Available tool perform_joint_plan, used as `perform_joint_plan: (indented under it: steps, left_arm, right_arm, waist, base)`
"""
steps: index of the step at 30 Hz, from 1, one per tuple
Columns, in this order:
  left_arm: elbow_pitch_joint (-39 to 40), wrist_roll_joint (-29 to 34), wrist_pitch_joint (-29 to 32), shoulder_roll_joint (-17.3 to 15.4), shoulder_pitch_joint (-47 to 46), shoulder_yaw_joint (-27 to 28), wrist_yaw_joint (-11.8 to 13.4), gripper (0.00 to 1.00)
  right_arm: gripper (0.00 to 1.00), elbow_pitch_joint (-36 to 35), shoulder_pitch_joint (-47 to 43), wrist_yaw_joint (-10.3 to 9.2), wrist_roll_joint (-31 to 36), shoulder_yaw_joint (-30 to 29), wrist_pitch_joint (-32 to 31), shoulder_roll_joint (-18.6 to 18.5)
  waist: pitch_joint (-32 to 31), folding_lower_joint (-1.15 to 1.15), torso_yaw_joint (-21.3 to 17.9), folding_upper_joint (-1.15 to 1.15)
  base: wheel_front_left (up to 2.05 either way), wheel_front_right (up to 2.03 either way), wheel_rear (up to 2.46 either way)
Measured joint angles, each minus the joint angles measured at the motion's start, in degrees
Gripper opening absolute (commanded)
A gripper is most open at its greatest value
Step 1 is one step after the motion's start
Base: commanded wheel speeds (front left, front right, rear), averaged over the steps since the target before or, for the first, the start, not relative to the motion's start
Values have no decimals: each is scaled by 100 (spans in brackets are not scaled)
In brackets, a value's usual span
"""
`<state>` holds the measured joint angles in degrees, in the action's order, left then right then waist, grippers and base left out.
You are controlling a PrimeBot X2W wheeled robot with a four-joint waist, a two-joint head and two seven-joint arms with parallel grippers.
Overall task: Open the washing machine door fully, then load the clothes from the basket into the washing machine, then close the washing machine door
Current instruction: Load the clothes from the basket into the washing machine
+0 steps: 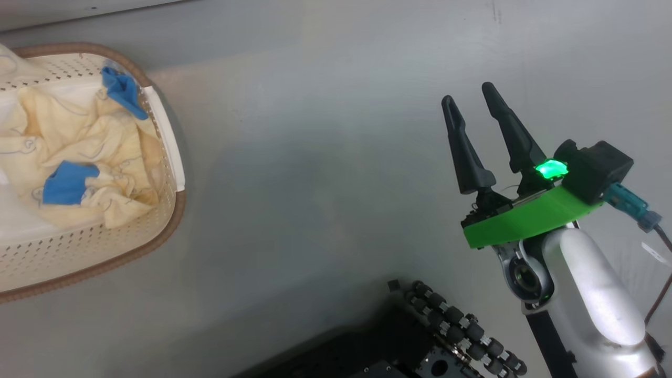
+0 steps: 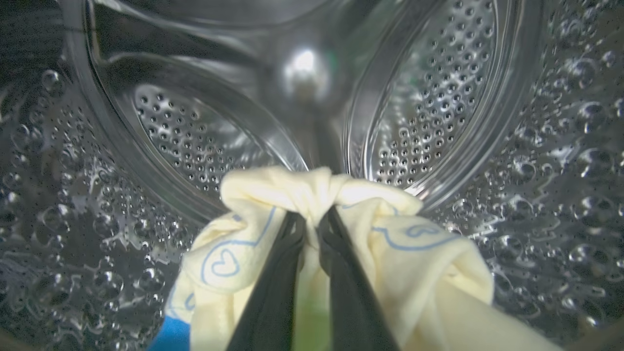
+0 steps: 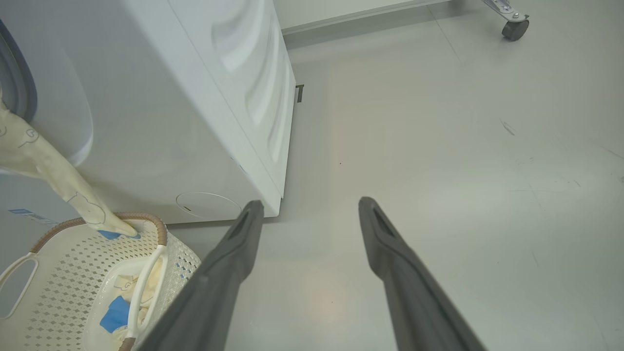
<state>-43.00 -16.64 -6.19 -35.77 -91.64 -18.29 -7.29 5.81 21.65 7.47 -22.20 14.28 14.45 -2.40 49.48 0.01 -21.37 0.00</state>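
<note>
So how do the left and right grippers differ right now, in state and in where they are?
The left gripper is shut on a pale-yellow garment; the right gripper is open and empty. The left gripper is inside the steel drum; the right gripper hangs over the floor, outside the washing machine. Both have two long dark fingers.

No readable text; blue label [image 3: 22, 213] on washing machine [image 3: 195, 122] illegible.

The left tool [image 2: 313, 215] pinches a pale-yellow garment [image 2: 419, 253] inside the perforated steel drum [image 2: 438, 97].
</note>
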Motion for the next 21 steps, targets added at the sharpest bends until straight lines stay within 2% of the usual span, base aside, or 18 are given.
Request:
perform_joint_plan:
  steps: [2,5,6,7,8,11,15,21]
  left_arm:
    - [-20,-1,-292,-15,-121,8,2,0]
    - [-402,-116,-145,44,-142,90,27,0]
    - [-565,-225,7,69,-127,148,48,28]
    - [-691,-305,102,77,-110,174,89,89]
    - [-762,-332,126,78,-78,194,119,100]
    - [-875,-377,169,115,9,226,190,100]
    - [-933,-509,54,346,276,292,372,100]
    - [-898,-671,-407,632,814,337,468,100]
  right_arm:
    - [100,-12,0,0,0,27,0,0]
    - [100,-20,0,0,0,21,0,0]
    - [100,-20,0,0,1,21,0,0]
    - [100,-21,0,0,1,20,0,0]
    - [100,-24,1,0,2,18,0,0]
    - [100,-57,6,0,26,-45,0,0]
    - [100,-65,31,0,132,-120,0,0]
    - [100,-62,77,0,243,-177,0,0]
  waist:
    - [43,-1,-34,0]
    - [51,-1,-8,0]
    - [48,-1,10,0]
    - [46,-1,29,0]
    - [44,-1,48,0]
    - [39,-1,112,0]
    - [13,-1,240,0]
    - [-150,-1,416,1]
  base:
    - [0,0,0]
    - [0,0,0]
    - [0,0,0]
    - [0,0,0]
    - [0,0,0]
    - [0,0,0]
    - [0,0,0]
    - [0,0,0]
